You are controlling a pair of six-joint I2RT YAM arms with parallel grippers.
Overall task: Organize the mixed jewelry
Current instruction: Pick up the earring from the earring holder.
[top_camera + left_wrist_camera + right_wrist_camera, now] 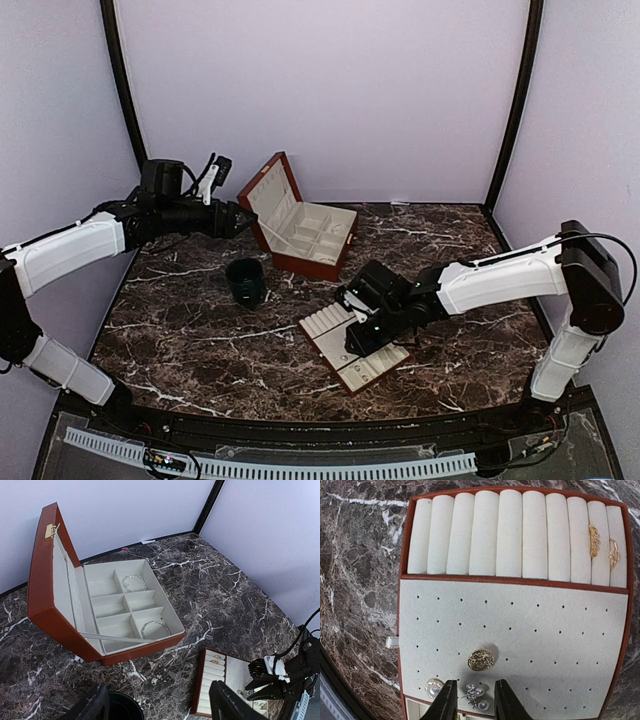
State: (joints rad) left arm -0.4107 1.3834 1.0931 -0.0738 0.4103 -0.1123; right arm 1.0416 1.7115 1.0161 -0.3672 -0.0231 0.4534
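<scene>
Right pincer (475,702) hovers narrowly parted over the cream tray (520,630), fingers flanking a pearl stud (476,694); left pincer (160,707) hangs spread wide near the open box (40,590).

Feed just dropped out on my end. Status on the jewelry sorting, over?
Left gripper open, hovering by the box. Right gripper open, jaws either side of a pearl stud on the tray. Nothing blocking it.

Left arm (70,250) and right arm (500,280) look the same: chunky white shells, black joints. Thin black cable (600,236) loops over the right elbow.
</scene>
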